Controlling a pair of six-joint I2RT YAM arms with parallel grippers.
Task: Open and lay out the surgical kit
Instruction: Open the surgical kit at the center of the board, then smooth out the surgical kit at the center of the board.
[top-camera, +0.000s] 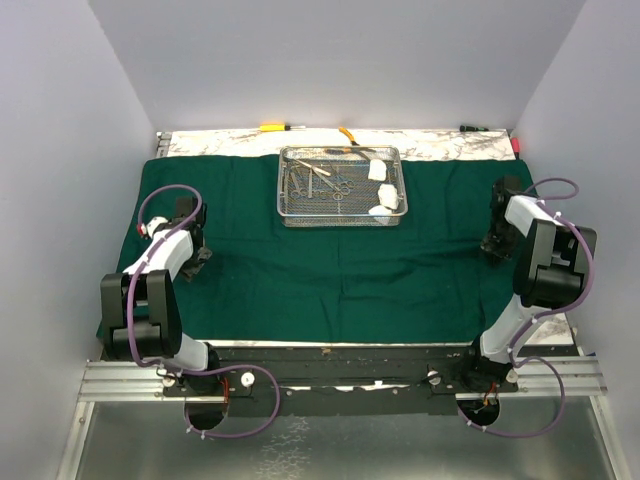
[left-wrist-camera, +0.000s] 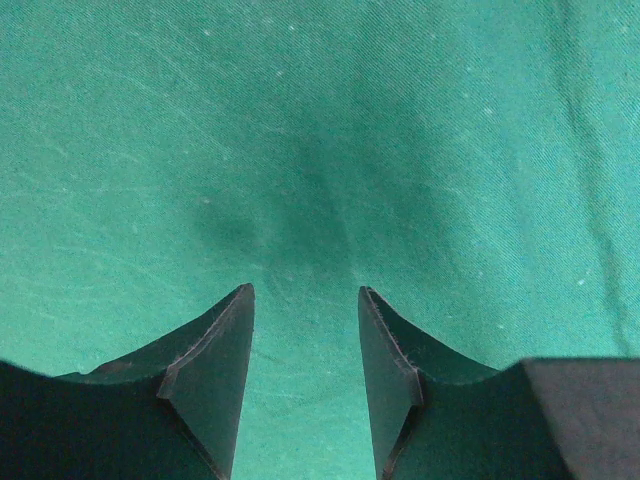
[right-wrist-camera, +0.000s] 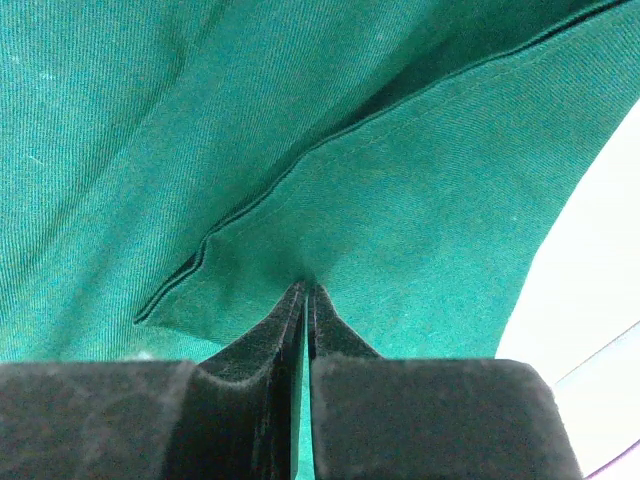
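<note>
The dark green cloth wrap (top-camera: 330, 260) lies spread over the table. The wire-mesh steel tray (top-camera: 342, 215) stands on it at the back centre, holding silver clamps (top-camera: 318, 181) and white gauze rolls (top-camera: 377, 170). My left gripper (top-camera: 197, 262) is open just above flat cloth (left-wrist-camera: 300, 150) at the left side, with nothing between its fingers (left-wrist-camera: 220, 350). My right gripper (top-camera: 494, 248) is shut over the green cloth (right-wrist-camera: 400, 200) near its hemmed right edge, with no fold pinched at the fingertips (right-wrist-camera: 322, 310).
A yellow-handled screwdriver (top-camera: 272, 127) and yellow-handled pliers (top-camera: 347, 133) lie on the marble strip behind the cloth. White walls close in the left, right and back. The bare white table shows at the right cloth edge (right-wrist-camera: 600, 250).
</note>
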